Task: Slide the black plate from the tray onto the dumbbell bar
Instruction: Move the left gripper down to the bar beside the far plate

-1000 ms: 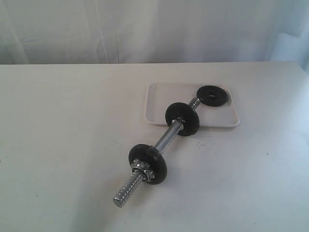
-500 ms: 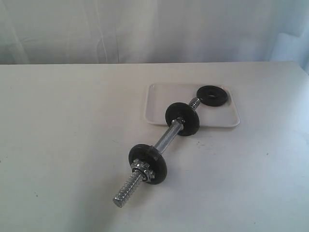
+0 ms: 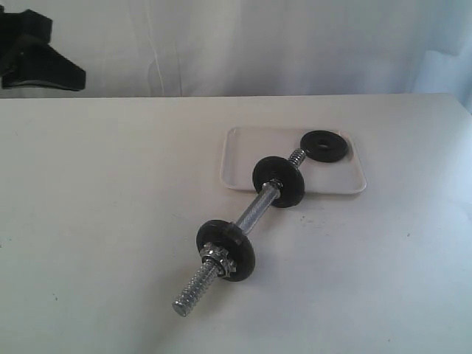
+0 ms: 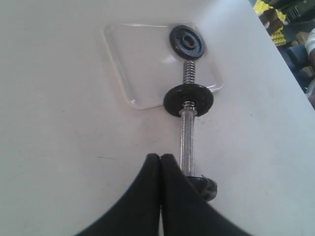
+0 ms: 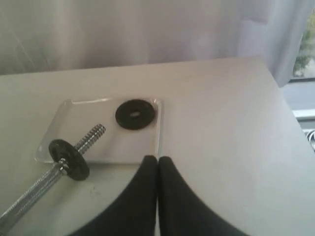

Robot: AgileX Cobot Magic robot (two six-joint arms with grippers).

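The black plate [image 3: 324, 145] lies flat in the far right corner of the white tray [image 3: 240, 158], its centre hole facing up. The tray sits on the counter [image 3: 103, 221], right of centre and toward the far side. The dumbbell bar [image 3: 255, 209] lies at a slant across the counter. Its far threaded end reaches over the tray's near rim and stops just beside the black plate; whether the two touch cannot be told. One black disc [image 3: 279, 181] stands on the bar at the tray's near edge. A second black disc [image 3: 227, 249] stands nearer the camera, with a silver star-shaped nut [image 3: 216, 256] against its near face and bare thread beyond. The left gripper [image 4: 160, 157] hangs high up, well to the left of the bar, its jaws pressed together and empty. The right gripper [image 5: 157, 160] hovers clear of the tray's right side, its jaws likewise pressed together and empty. A white curtain [image 3: 258, 44] hangs behind the counter.
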